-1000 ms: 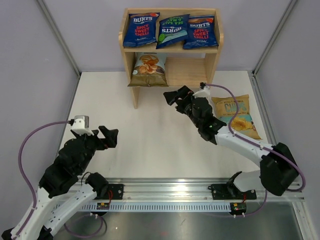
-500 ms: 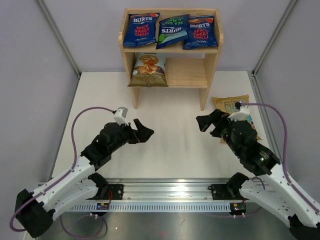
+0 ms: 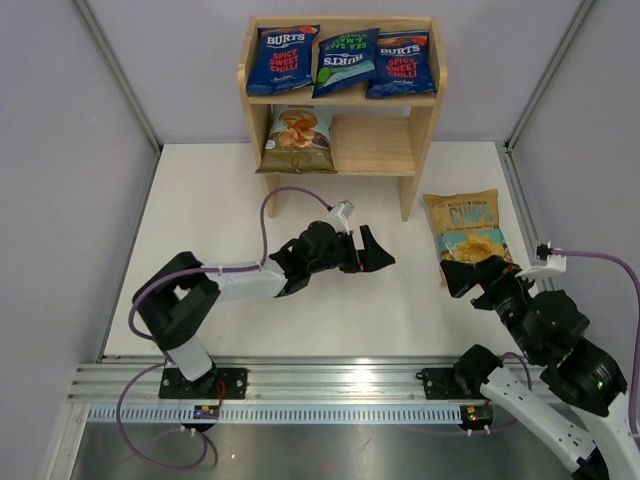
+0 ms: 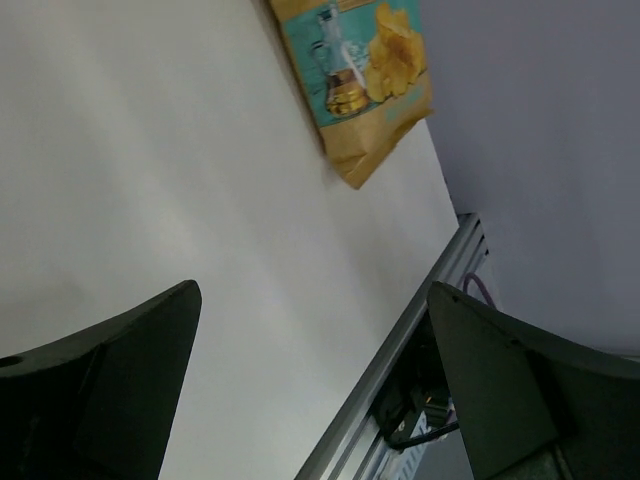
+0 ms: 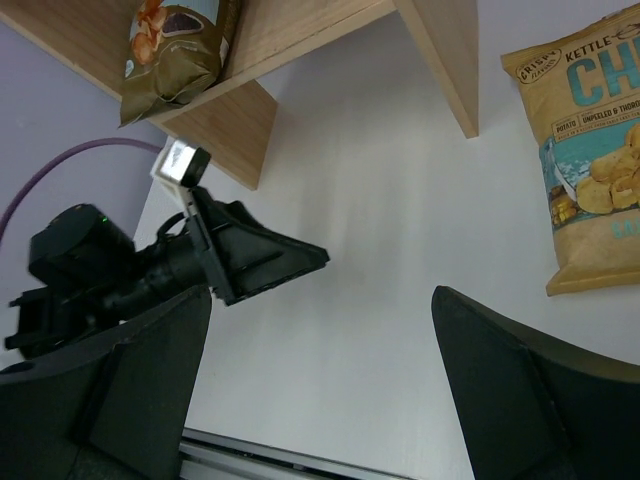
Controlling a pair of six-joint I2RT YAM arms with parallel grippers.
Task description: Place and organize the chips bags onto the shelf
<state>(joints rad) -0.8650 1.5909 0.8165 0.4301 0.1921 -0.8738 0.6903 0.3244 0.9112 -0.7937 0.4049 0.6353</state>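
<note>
Both arms had moved since the earlier frames. The left fingers [image 3: 378,250] had swung out from the near left side to the middle of the bench [image 3: 230,200]. The right fingers [image 3: 470,272] had pulled back from near the shelf [image 3: 425,100] to the near right side. Both sets of fingers were wide open and held nothing.

Just past the right fingers lay the yellow bag [image 3: 469,232]. It was flat on the bench, near the right leg of the shelf and not touching it. The left fingers pointed toward it but were well apart from it. The left wrist camera saw the bag far ahead.

Up on the shelf, three dark blue bags sat in a row on the top level: a red-label one [image 3: 281,58], the green-label one [image 3: 347,60] and a second red-label one [image 3: 401,65]. The pale bag [image 3: 298,138] stood on the left of the lower level. The right of that level was bare wood.

So four bags looked done, and the yellow one seemed to be the last. The step in hand was likely the reach for it. Next, one set of fingers would need to go down to the bag, close on its edge, lift it, and set it beside the pale bag.
</note>
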